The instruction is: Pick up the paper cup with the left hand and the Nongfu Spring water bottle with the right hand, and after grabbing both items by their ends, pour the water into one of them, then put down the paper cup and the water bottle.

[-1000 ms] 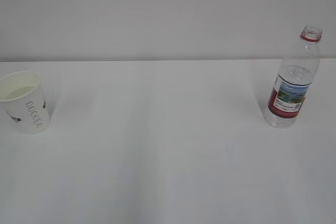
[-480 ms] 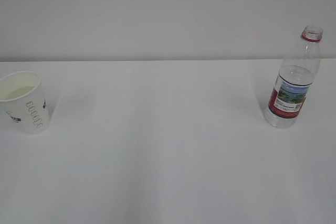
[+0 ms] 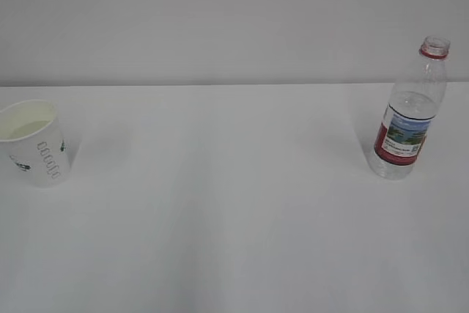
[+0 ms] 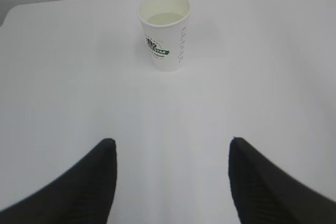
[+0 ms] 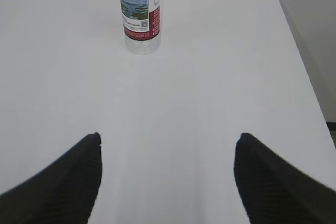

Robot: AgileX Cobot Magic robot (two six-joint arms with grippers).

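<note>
The white paper cup (image 3: 34,143) stands upright at the table's far left, with liquid inside it; in the left wrist view the paper cup (image 4: 164,31) is well ahead of my left gripper (image 4: 173,141), which is open and empty. The Nongfu Spring water bottle (image 3: 409,111) stands upright and uncapped at the right, with a red neck ring and some water in it. In the right wrist view the water bottle (image 5: 139,17) stands far ahead of my right gripper (image 5: 167,136), open with nothing between its fingers. Neither arm shows in the exterior view.
A white table (image 3: 234,218) runs to a pale wall behind. In the right wrist view the table's right edge (image 5: 302,61) lies well to the right of the bottle; in the left wrist view the table's far left corner (image 4: 13,11) shows.
The cup has not moved. The bottle has not moved. No arm shows in the earlier frames.
</note>
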